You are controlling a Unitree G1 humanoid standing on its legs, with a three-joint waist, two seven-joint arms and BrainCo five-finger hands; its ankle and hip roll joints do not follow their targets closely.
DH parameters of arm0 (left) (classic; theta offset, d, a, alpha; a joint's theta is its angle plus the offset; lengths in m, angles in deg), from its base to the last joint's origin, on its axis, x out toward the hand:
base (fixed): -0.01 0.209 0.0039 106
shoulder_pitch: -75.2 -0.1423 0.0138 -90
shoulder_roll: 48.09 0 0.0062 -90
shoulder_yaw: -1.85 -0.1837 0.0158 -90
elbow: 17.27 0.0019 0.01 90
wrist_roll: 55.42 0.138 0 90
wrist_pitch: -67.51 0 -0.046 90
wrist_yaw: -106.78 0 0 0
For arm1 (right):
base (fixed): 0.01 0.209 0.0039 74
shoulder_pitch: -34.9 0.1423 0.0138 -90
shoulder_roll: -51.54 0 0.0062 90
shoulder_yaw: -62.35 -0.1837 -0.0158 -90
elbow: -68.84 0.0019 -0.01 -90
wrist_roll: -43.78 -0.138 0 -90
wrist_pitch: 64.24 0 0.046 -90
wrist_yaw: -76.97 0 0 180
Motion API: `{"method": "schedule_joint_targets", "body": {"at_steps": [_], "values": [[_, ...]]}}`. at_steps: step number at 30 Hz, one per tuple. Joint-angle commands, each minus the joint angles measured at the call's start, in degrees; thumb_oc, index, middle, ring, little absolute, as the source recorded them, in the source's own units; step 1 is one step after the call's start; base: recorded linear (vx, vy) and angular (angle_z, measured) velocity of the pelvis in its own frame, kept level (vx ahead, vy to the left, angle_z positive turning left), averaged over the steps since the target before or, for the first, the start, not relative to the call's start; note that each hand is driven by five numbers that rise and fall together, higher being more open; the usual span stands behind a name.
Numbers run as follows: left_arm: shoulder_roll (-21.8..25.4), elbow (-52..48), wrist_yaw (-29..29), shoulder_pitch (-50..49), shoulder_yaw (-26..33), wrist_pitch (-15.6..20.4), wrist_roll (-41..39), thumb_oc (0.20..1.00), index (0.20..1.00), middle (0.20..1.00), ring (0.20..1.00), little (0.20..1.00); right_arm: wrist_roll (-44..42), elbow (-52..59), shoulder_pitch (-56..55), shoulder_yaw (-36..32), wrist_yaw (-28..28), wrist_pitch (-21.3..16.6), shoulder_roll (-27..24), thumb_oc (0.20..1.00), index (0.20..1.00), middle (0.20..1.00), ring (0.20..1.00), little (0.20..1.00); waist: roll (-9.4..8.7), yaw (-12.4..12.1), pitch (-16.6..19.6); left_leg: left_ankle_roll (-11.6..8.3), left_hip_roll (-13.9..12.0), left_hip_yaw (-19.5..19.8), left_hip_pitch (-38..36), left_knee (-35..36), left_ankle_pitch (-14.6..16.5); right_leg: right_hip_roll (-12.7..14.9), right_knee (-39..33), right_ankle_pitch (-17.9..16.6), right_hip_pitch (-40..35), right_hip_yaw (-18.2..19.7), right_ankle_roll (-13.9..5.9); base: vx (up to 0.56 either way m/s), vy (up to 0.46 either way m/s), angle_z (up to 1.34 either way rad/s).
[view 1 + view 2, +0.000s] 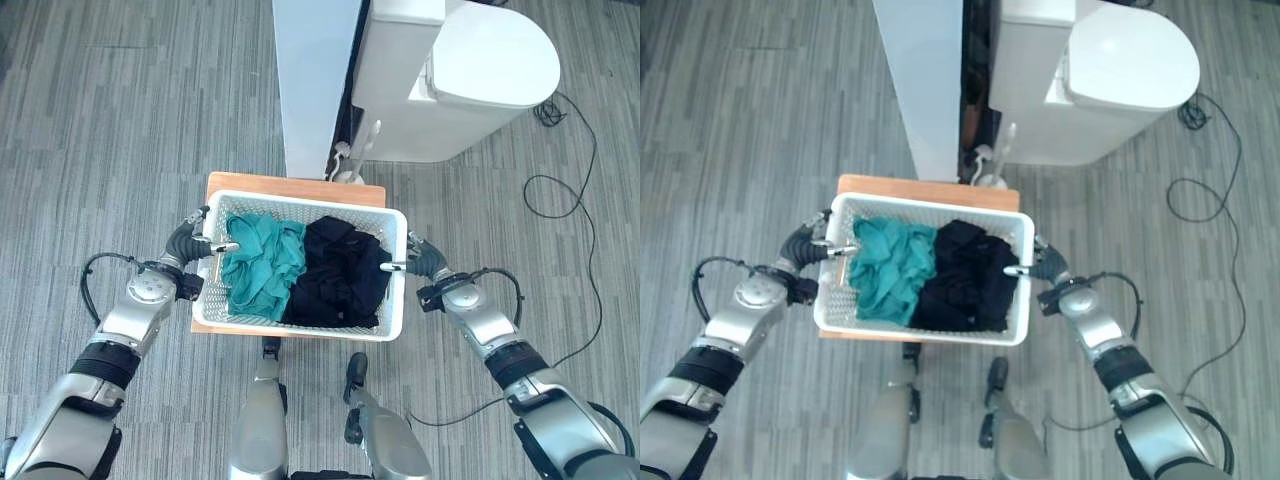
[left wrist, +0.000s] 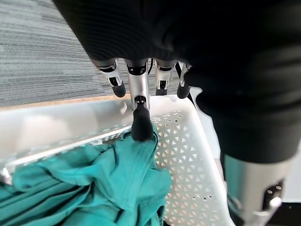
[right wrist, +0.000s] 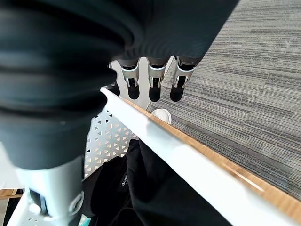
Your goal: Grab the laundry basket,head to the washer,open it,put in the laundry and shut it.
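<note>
A white laundry basket point(image 1: 300, 203) rests on a small wooden table point(image 1: 290, 185) right in front of me. Inside lie teal cloth point(image 1: 262, 265) on the left and black cloth point(image 1: 340, 275) on the right. My left hand point(image 1: 190, 245) is open at the basket's left rim: in its wrist view the thumb point(image 2: 140, 117) reaches over the rim onto the teal cloth point(image 2: 94, 183) while the fingers curl down outside. My right hand point(image 1: 425, 262) straddles the right rim point(image 3: 164, 141) the same way, fingers point(image 3: 155, 89) outside, thumb inside above the black cloth point(image 3: 155, 188).
Behind the table stand a tall white panel point(image 1: 310, 80) and a white appliance with a rounded lid point(image 1: 470, 70). A small white object point(image 1: 350, 165) leans between them at the table's far edge. Grey striped carpet point(image 1: 100, 130) lies open to the left and right.
</note>
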State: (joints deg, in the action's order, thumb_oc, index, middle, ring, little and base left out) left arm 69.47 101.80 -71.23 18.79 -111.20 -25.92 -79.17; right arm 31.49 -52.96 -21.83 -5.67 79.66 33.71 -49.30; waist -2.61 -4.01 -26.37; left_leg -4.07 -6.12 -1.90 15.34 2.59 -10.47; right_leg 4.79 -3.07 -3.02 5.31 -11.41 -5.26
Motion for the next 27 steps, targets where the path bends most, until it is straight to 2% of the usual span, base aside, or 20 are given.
{"method": "schedule_joint_targets", "body": {"at_steps": [1, 9, 14, 17, 18, 22, 27], "values": [[-0.8, 3.1, 0.3, 1.0, -0.6, 0.0, 1.8, 1.0, 1.0, 1.0, 1.0, 1.0, 1.5, 2.3, -0.1, 1.4, 0.3, 0.3, 0.5, 1.0, 1.0, 1.0, 1.0, 1.0, -0.11, 0.0, 3.0, 1.51, -0.6, 1.3, 2.0, -7.0, 7.2, 5.2, 7.8, 0.6, 8.5, -2.2, -1.12, 0.0, 0.0, 0.0], [-2.7, 8.4, 0.8, 9.4, -4.6, -2.5, 6.5, 1.0, 1.0, 1.0, 1.0, 1.0, 3.1, 0.1, -1.3, 2.5, 0.2, 1.9, 4.0, 1.0, 1.0, 1.0, 1.0, 1.0, -0.66, -0.3, 1.2, 1.74, -0.2, 1.9, 2.7, -7.5, 7.3, 5.6, 8.2, 0.3, 8.8, -3.0, -1.25, 0.0, 0.0, 0.0], [-2.6, 11.6, 3.5, 12.9, -4.3, -3.3, 14.6, 1.0, 1.0, 1.0, 1.0, 1.0, 3.8, -0.6, -2.2, 2.2, -0.3, 2.3, 4.1, 1.0, 1.0, 1.0, 1.0, 1.0, -0.56, -0.3, 1.0, 1.69, -0.1, 2.1, 2.5, -6.9, 7.3, 5.7, 8.4, 0.7, 8.7, -3.2, -1.12, 0.02, 0.004, 0.07], [-2.1, 8.7, 5.3, 12.7, -2.1, -3.5, 18.0, 1.0, 1.0, 1.0, 1.0, 1.0, 4.3, 0.3, -3.3, 1.2, -0.1, 2.2, 3.9, 1.0, 1.0, 1.0, 1.0, 1.0, -0.55, -0.4, 1.0, 1.71, 0.0, 2.2, 2.7, -6.9, 7.2, 5.9, 8.4, 0.7, 8.8, -3.4, -1.09, 0.01, -0.002, 0.01], [-1.6, 3.2, 6.1, 11.0, 0.5, -3.4, 19.8, 1.0, 1.0, 1.0, 1.0, 1.0, 4.7, 1.1, -4.6, -0.1, 0.1, 2.0, 3.7, 1.0, 1.0, 1.0, 1.0, 1.0, -0.26, -0.8, 0.9, 1.66, 0.1, 2.2, 2.6, -7.2, 7.7, 6.0, 8.7, 1.1, 8.7, -3.5, -1.05, 0.0, 0.0, 0.0], [0.7, -6.9, 7.6, 6.3, 6.8, -2.3, 21.2, 1.0, 1.0, 1.0, 1.0, 1.0, 4.9, 1.5, -7.3, -2.1, -0.3, 1.9, 3.6, 1.0, 1.0, 1.0, 1.0, 1.0, 0.33, -1.5, 1.3, 1.68, 0.2, 2.3, 2.6, -7.6, 8.4, 6.2, 8.9, 1.4, 8.5, -3.8, -0.96, 0.02, -0.005, 0.03], [1.6, -9.2, 8.0, 5.8, 9.5, -3.0, 23.2, 1.0, 1.0, 1.0, 1.0, 1.0, 4.3, 2.5, -9.8, -3.3, -1.0, 1.9, 3.5, 1.0, 1.0, 1.0, 1.0, 1.0, 0.6, -1.5, 1.9, 1.49, 0.4, 2.3, 2.8, -8.1, 8.8, 6.3, 9.1, 1.7, 8.4, -4.0, -0.88, 0.01, -0.006, 0.01]]}}
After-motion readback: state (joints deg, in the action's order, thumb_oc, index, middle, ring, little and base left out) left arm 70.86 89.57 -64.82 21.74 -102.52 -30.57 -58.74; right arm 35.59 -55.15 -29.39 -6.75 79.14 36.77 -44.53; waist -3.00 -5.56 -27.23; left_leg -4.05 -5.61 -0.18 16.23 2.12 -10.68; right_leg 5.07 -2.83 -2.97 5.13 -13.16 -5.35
